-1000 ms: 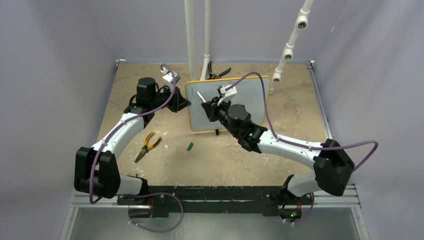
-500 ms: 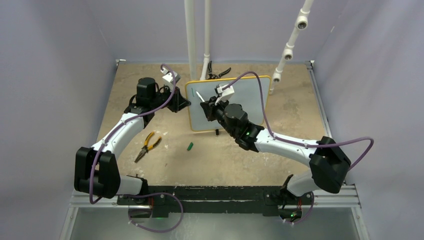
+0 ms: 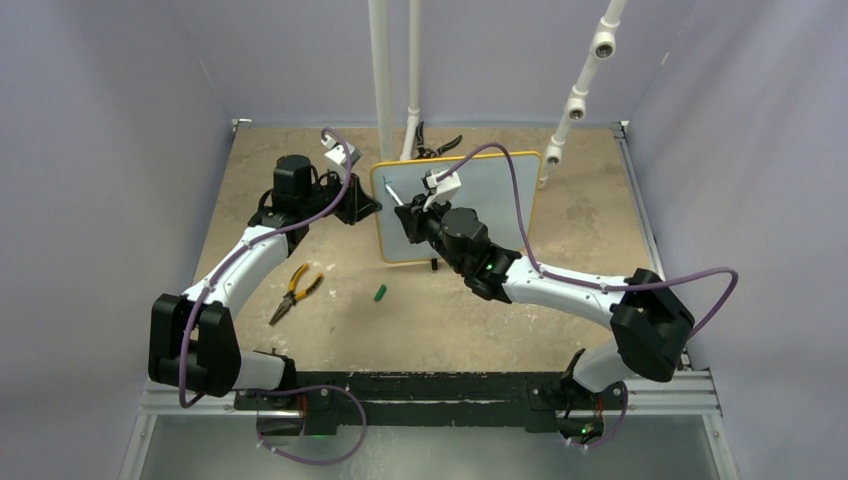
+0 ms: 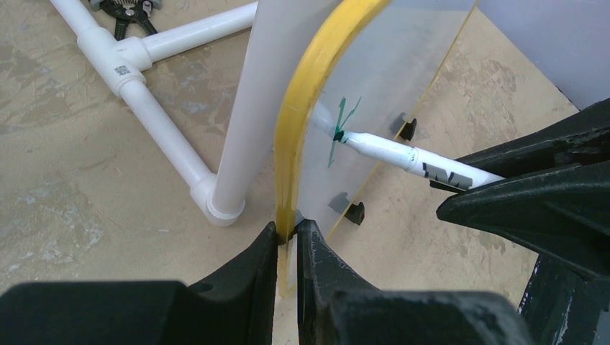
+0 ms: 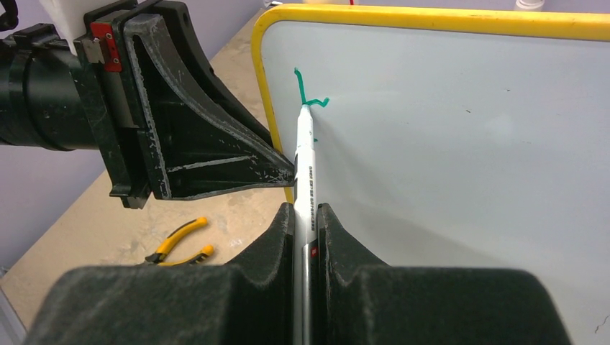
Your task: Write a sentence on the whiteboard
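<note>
"Where did the whiteboard (image 3: 500, 195) stand?"

"Upright, toward the far side of the table (image 3: 580, 240). The left gripper (image 4: 288, 233) had its fingers pinched shut on the yellow frame at the board's left edge."

"And the right gripper (image 5: 307, 215)?"

"Clamped tight around the marker (image 5: 306, 154), whose tip touched the board near its top left corner."

"Any sentence (image 5: 309, 95) yet?"

"Only a first green stroke, right at the tip. Pliers (image 3: 293, 291) and a green cap (image 3: 380, 293) lay nearer the arms."
</note>
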